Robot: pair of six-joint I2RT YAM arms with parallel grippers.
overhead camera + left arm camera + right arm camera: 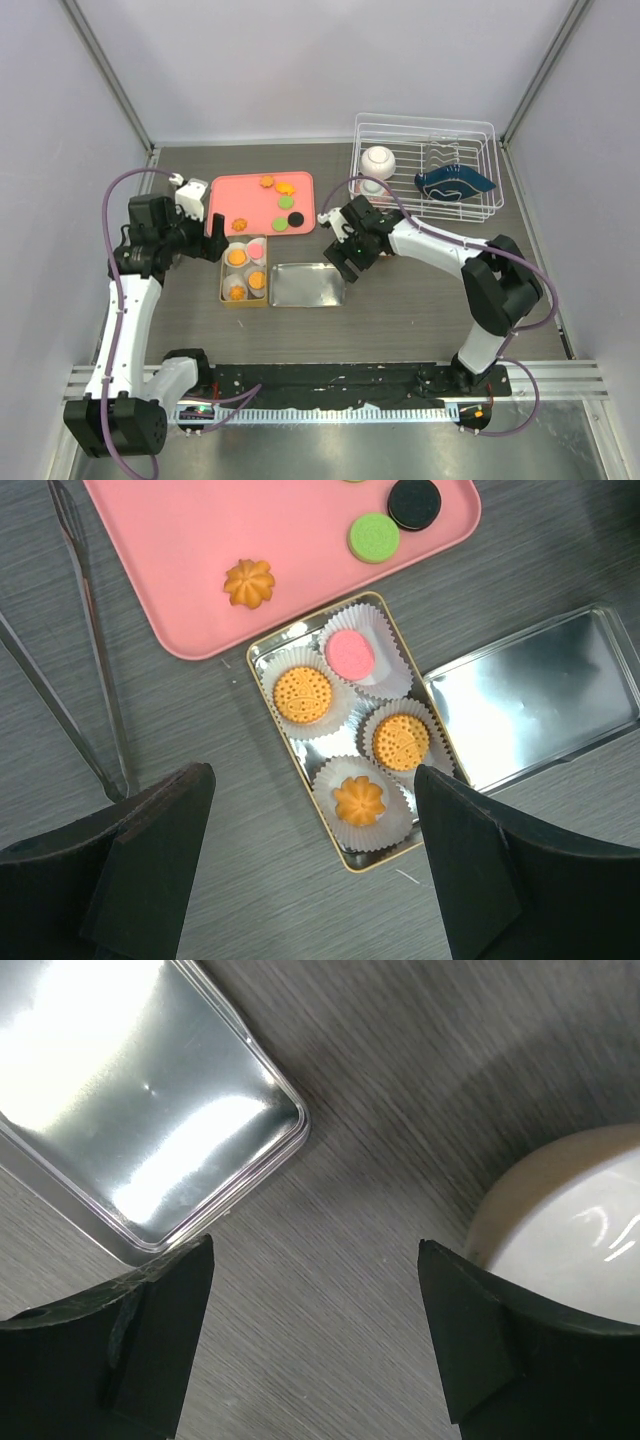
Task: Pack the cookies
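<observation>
A gold tin [296, 768] holds white paper cups with a pink cookie [350, 654], two round orange cookies [302, 694] and an orange flower cookie [358, 800]. The pink tray [200, 540] behind it carries an orange flower cookie [249, 582], a green one [373, 537] and a black one [414, 502]; the top view shows more orange cookies [266, 181] there. My left gripper [312, 810] is open and empty left of the tin's back end. My right gripper [315, 1250] is open and empty over bare table beside the silver lid [130, 1110].
The silver lid [308, 285] lies right of the tin [244, 272]. Metal tongs [90, 650] lie left of the tray. A white round dish [570, 1230] sits close to my right gripper. A wire dish rack [430, 165] with a white bowl [378, 160] stands at the back right.
</observation>
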